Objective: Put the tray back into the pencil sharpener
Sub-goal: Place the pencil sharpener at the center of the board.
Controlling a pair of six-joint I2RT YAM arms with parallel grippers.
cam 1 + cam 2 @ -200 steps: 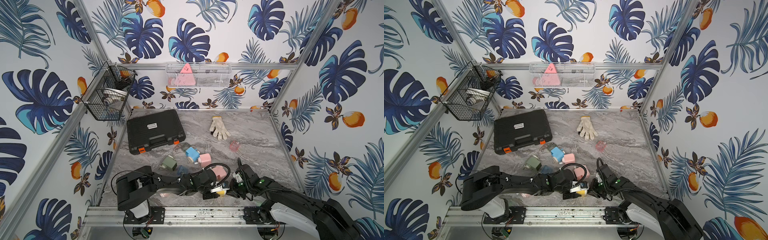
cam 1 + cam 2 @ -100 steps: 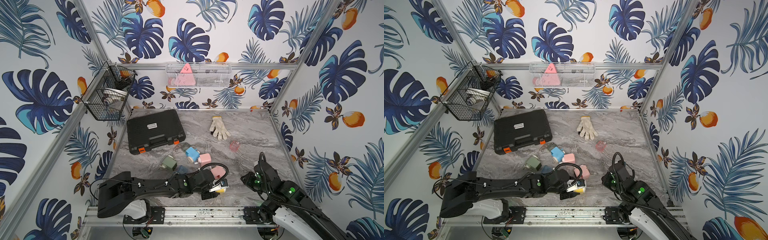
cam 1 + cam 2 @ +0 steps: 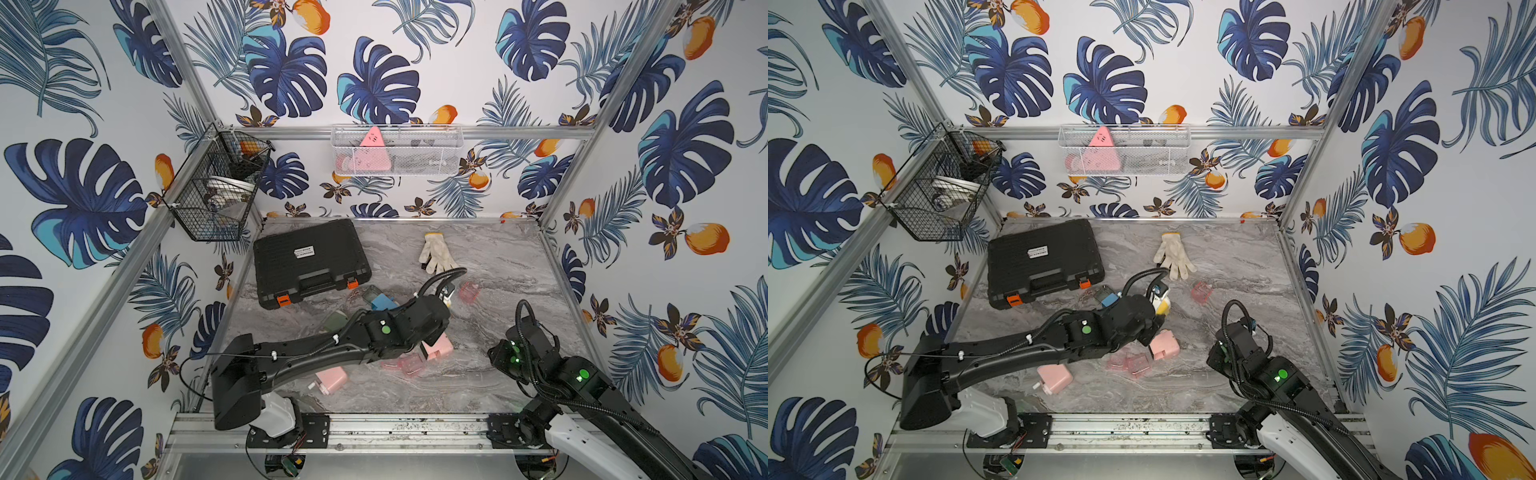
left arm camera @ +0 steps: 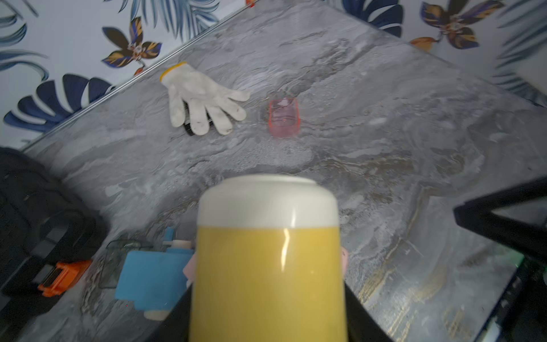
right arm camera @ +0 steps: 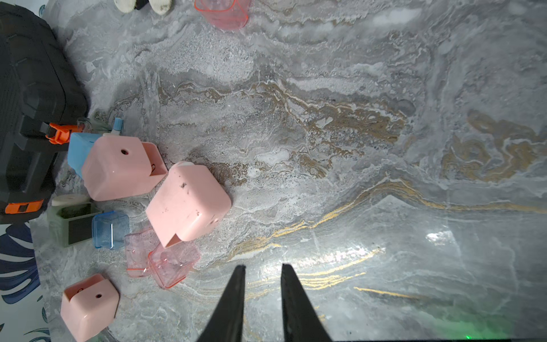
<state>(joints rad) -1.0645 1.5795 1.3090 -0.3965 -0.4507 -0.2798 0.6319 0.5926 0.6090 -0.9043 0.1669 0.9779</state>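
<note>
Tray state unclear: can't see whether yellow sharpener (image 4: 268, 237) has one seated. Left claw (image 4: 268, 299) clamps its sides, holding it over mid-table. Right claw (image 5: 262, 284) is cracked narrowly, empty, at its 4 o'clock. Loose pink tray (image 4: 283, 117) lies at 2 o'clock, near glove (image 4: 201, 100); two more pink trays (image 5: 161, 260) at 7. Looks like fetch-and-insert step: next needs slot turned toward right claw. Table (image 5: 384, 133) is open toward 3; black case (image 3: 309, 262) crowds 10

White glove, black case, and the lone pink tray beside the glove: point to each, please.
white glove (image 3: 436, 251), in a top view, on its palm
black case (image 3: 316, 270), in a top view, on its lid
lone pink tray (image 4: 283, 118), left wrist view, on its middle
</note>
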